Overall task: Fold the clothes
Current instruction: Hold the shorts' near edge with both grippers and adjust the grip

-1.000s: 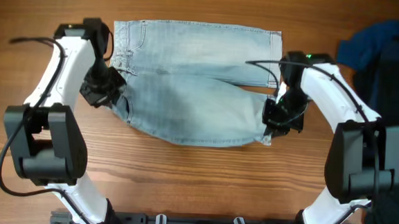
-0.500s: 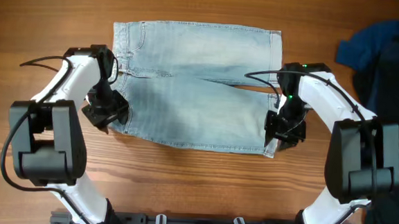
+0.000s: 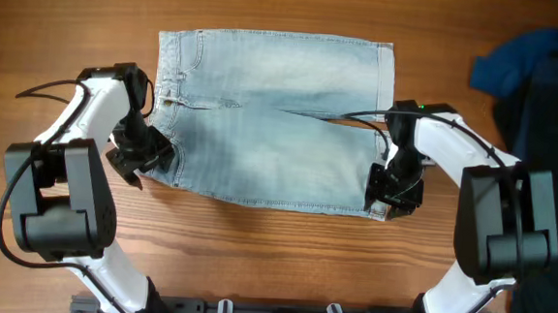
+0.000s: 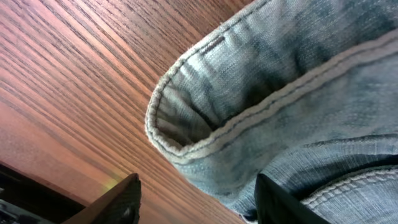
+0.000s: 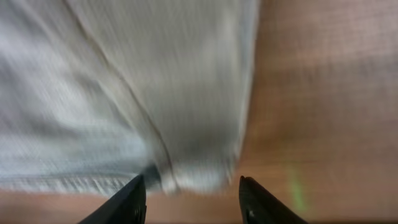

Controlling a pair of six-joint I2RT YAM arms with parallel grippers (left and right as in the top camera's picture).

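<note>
Both arms have drawn the near edge of the denim shorts [image 3: 271, 127] toward the robot and let go: left gripper [image 3: 141, 158] and right gripper [image 3: 393, 191] stand open at its two near corners. It lies flat on the table [image 3: 253, 262] between them. Flattening looks done; next, regrip an edge and carry it over for the fold

Wooden table [image 3: 273, 258]: denim shorts [image 3: 272, 108] flat; navy garments [image 3: 545, 85] right edge.

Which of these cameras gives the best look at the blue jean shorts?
The overhead view: it shows the whole denim shorts lying flat on the table. The left wrist view shows only a stitched corner close up, and the right wrist view shows only a blurred hem corner.
</note>
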